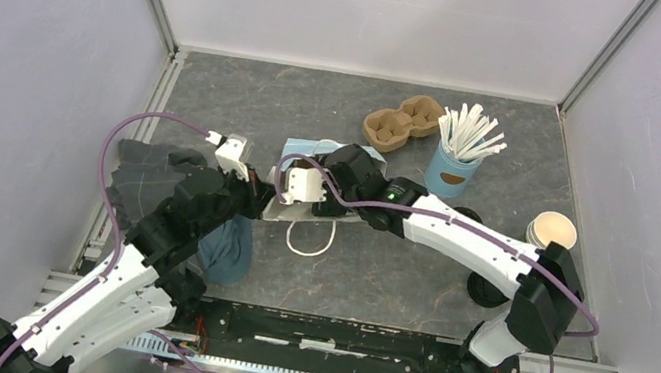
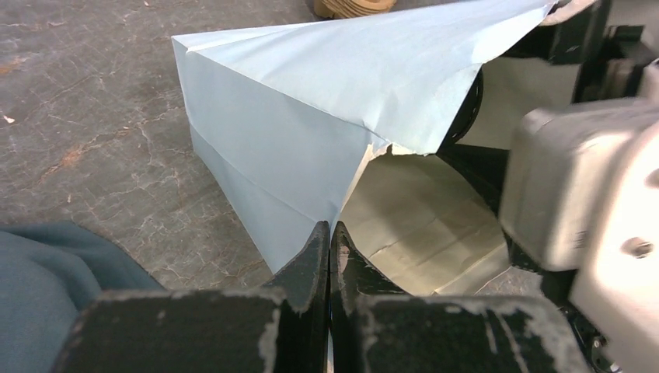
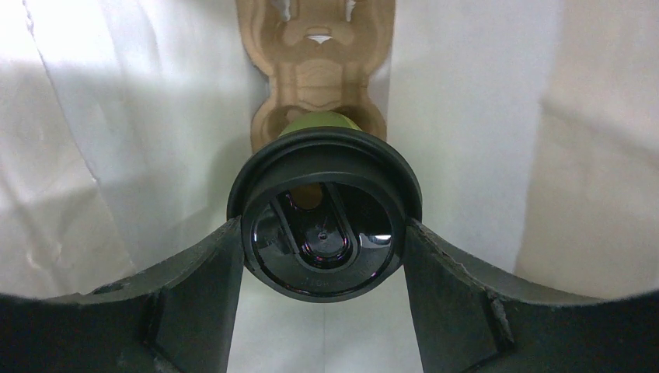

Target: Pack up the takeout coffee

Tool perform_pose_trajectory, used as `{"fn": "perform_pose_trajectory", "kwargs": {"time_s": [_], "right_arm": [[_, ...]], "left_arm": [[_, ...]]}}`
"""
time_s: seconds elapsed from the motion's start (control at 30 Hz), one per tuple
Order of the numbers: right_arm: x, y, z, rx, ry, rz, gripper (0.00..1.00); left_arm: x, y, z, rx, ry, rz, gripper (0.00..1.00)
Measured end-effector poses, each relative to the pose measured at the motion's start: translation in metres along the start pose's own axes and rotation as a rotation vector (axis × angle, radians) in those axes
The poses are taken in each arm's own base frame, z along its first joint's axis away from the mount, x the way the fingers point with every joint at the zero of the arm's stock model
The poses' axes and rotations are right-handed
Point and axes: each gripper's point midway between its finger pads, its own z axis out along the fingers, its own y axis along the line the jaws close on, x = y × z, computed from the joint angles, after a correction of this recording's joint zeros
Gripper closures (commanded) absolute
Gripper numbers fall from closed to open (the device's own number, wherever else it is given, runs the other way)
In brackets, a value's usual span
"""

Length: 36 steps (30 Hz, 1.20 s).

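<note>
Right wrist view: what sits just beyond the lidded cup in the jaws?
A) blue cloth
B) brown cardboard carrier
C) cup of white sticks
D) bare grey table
B: beyond the takeout coffee gripped by the right gripper lies a brown cardboard carrier, with the bag walls pale on both sides.

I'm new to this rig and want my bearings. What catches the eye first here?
The right gripper grips the black-lidded takeout coffee at the mouth of the blue bag, with a cardboard carrier beyond it. The left gripper, shut, pinches the bag's rim.
</note>
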Motion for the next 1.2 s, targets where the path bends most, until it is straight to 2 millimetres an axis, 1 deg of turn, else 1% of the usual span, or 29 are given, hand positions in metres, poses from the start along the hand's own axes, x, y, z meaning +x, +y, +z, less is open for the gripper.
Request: {"fn": "perform_pose_trajectory", "kwargs": {"time_s": [0.17, 0.33, 0.57, 0.83, 1.07, 1.2], "right_arm": [[0.002, 0.009, 0.012, -0.047, 0.025, -0.043, 0.52], [-0.004, 0.001, 0.014, -0.043, 0.024, -0.048, 0.52], [0.005, -0.002, 0.017, -0.027, 0.064, -0.043, 0.52], [0.010, 0.001, 0.026, -0.009, 0.041, -0.016, 0.52], [0.012, -0.009, 0.034, 0.027, 0.007, 0.022, 0.53], [0.014, -0.012, 0.036, 0.035, -0.006, 0.039, 0.52]], "left_arm": [[-0.001, 0.001, -0.001, -0.009, -0.007, 0.000, 0.98], [0.000, 0.002, -0.001, -0.013, -0.003, 0.001, 0.98], [0.001, 0.003, -0.001, -0.016, 0.002, 0.001, 0.98], [0.002, 0.003, -0.001, -0.014, 0.005, 0.002, 0.98], [0.005, 0.002, 0.001, -0.015, 0.025, 0.003, 0.98], [0.001, -0.001, 0.003, -0.015, 0.045, 0.004, 0.98]]}}
